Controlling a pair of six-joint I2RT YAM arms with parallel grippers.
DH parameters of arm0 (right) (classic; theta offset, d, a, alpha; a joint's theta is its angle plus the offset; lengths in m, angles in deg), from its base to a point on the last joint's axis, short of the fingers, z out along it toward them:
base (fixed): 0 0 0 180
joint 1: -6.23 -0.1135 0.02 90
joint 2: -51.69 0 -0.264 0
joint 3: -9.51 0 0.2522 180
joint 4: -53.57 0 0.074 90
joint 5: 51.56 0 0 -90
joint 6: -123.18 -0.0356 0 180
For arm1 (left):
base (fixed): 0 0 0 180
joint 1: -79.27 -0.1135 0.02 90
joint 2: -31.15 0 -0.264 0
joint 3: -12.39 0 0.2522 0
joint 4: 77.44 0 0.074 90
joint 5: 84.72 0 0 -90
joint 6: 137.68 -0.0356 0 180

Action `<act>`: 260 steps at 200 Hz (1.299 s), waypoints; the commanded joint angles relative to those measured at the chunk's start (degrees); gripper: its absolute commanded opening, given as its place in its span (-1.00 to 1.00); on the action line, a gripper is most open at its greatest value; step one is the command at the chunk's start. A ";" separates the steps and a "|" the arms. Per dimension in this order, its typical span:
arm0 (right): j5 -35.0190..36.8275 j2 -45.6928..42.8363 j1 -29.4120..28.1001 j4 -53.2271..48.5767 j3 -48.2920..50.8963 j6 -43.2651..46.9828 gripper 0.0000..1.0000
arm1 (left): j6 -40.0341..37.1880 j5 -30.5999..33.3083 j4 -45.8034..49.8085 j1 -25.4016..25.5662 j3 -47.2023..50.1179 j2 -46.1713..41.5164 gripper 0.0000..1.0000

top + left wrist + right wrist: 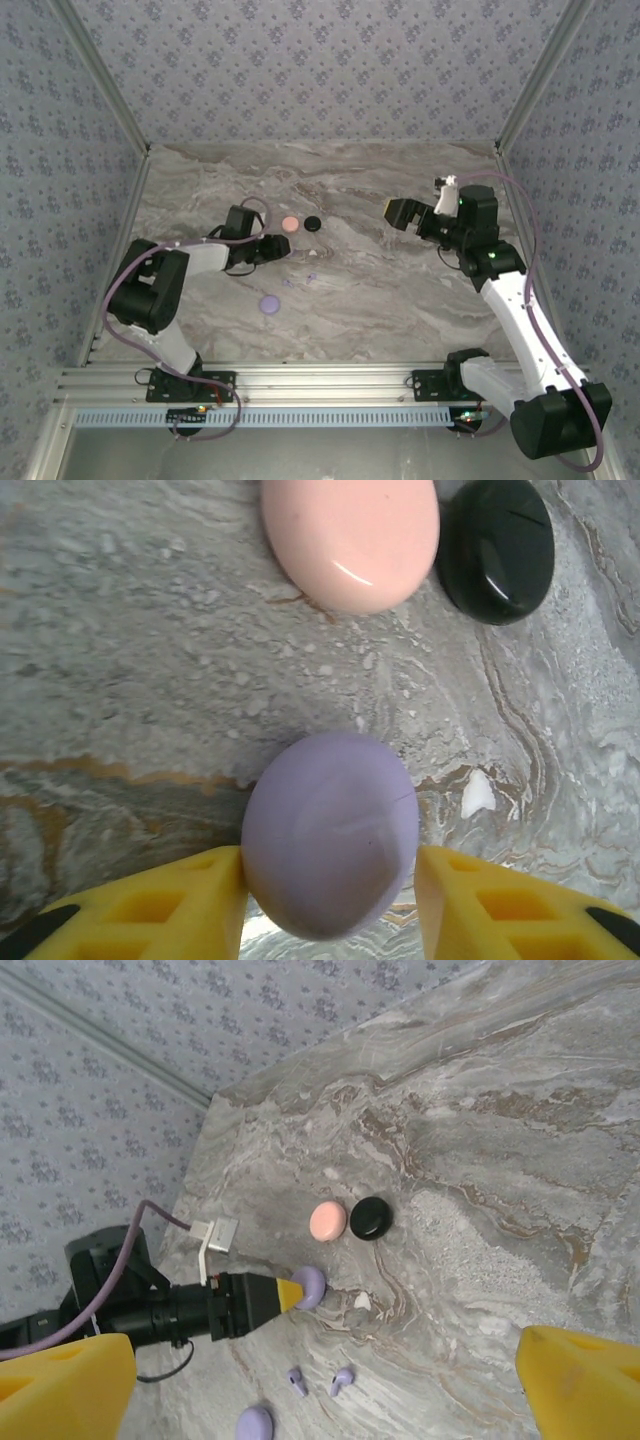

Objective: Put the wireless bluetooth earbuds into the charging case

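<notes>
Left wrist | left end effector straddles lavender case (grip unclear, bottom cropped) | right end effector spread wide

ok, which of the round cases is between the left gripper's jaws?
The pale lavender round glossy case, flanked by the left gripper's yellow jaws; the pink case and black case lie beyond it.

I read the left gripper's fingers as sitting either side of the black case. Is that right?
Not quite. The left gripper has its fingers either side of the lavender case. The black case lies further off, beside the pink case. The left wrist view shows this.
</notes>
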 commanded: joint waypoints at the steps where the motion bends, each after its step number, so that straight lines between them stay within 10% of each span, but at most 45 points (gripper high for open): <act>1: 2.20 -0.17 -3.52 -2.75 -1.22 6.46 1.00 | -0.69 0.72 0.41 -1.08 0.70 -4.21 0.09; 73: 12.85 8.49 -23.08 -11.26 -5.09 16.81 1.00 | 0.25 0.27 0.31 -8.39 5.46 -22.92 0.55; 147: 22.50 36.76 -47.75 -15.94 -21.25 14.18 0.90 | 5.44 1.40 2.33 -18.17 12.95 -35.85 0.79; 260: 32.21 62.42 -55.87 -25.70 -41.11 17.64 0.71 | 6.20 1.15 4.69 -22.49 15.96 -38.45 0.81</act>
